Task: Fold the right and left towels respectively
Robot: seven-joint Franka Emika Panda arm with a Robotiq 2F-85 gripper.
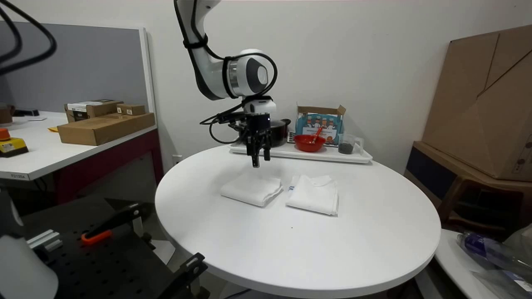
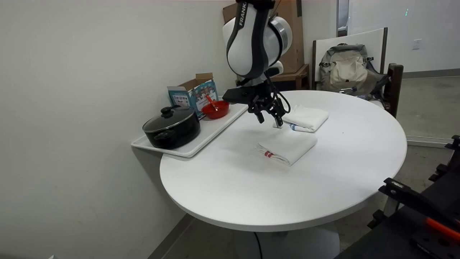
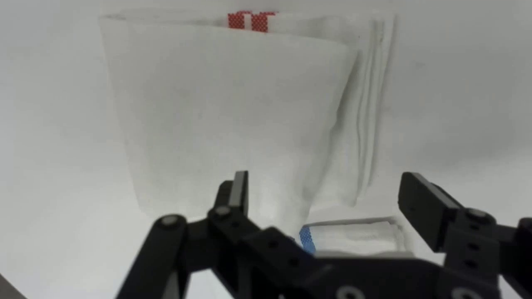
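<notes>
Two white towels lie folded on the round white table (image 1: 316, 257). The towel with red stripes shows in both exterior views (image 1: 249, 189) (image 2: 289, 145) and fills much of the wrist view (image 3: 224, 108). The towel with blue stripes lies beside it in both exterior views (image 1: 314, 197) (image 2: 308, 117). In the wrist view the blue-striped towel (image 3: 357, 236) is partly hidden behind the gripper body. My gripper is open and empty above the table near the back edges of the towels, in both exterior views (image 1: 261, 161) (image 2: 270, 123) and in the wrist view (image 3: 324, 178).
A white tray (image 1: 299, 156) stands at the table's wall side. It holds a black lidded pot (image 2: 172, 127), a red bowl (image 2: 215, 110) with a red utensil, a clear cup (image 1: 346, 144) and an open cardboard box (image 1: 318, 124). The gripper is close to the tray.
</notes>
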